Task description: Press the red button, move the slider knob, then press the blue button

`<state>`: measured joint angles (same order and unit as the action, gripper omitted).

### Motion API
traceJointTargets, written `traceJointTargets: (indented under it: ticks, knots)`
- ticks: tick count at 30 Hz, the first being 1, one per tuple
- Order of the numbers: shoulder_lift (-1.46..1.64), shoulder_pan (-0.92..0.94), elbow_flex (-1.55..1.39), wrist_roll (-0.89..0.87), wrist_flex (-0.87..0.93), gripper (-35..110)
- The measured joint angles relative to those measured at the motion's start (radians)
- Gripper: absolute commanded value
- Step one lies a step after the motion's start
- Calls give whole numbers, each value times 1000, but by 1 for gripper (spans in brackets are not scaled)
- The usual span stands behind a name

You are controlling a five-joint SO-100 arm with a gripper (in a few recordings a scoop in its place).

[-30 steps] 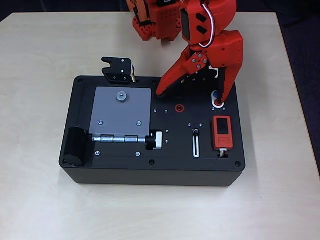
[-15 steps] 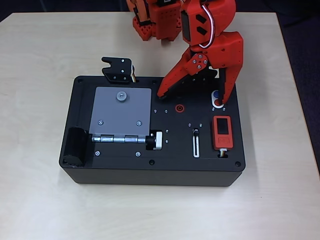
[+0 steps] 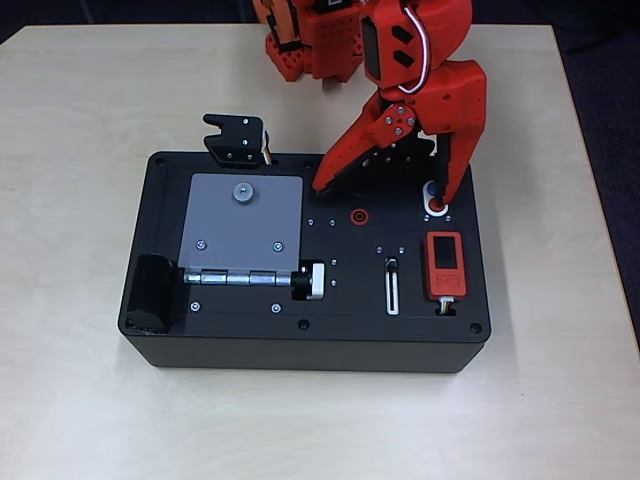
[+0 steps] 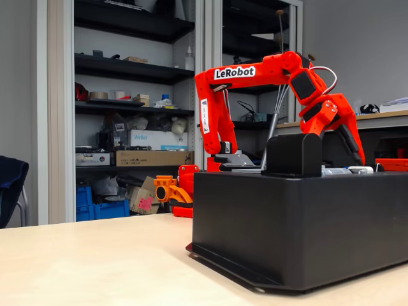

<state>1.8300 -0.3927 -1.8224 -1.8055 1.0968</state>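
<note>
1. In the overhead view the orange-red claw stands spread wide above the far edge of a black box. One finger tip comes down beside the grey hinged plate; the other finger reaches down to the white oval at the box's far right.
2. The red button sits in that white oval, and the tip of the right-hand finger lies on or just over it. Whether it presses down cannot be told.
3. The blue button is the far one of the pair, partly covered by the same finger.
4. The slider knob is at the far end of its narrow white-rimmed slot, near the box's front edge and well apart from the claw.
5. A red rectangular module with a dark screen lies just right of the slot. A red ring socket sits between the two fingers.
6. A ribbed white-and-black knob stands at the hinge's right end.
7. In the fixed view the arm, lettered "LeRobot", arches over the box on the pale worktop.
</note>
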Motion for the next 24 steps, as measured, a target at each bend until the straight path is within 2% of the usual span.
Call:
traceJointTargets:
  ticks: [8,24]
  knots:
    - [-8,15,91,44,43,55]
    - [-143,124,265,141,84,12]
